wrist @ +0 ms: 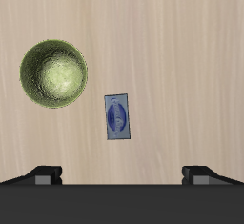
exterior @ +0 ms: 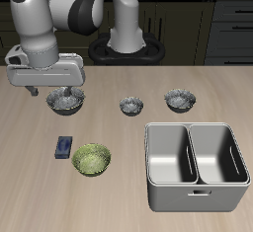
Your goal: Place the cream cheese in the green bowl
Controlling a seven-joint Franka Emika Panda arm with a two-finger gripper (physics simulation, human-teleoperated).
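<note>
The cream cheese (exterior: 64,146) is a small flat dark blue box lying on the wooden table near the front; it also shows in the wrist view (wrist: 117,116). The green bowl (exterior: 91,160) stands right beside it, a small gap between them, and shows in the wrist view (wrist: 54,72) with its ribbed inside empty. My gripper (exterior: 46,91) hangs well above the table, about above the box, in front of a grey bowl. Its fingertips (wrist: 46,173) stand wide apart and hold nothing.
Three grey metallic bowls stand in a row across the middle of the table: one behind the gripper (exterior: 66,101), a small one (exterior: 131,105) and another (exterior: 179,100). A steel double basin (exterior: 197,164) fills the front part of the table away from the box.
</note>
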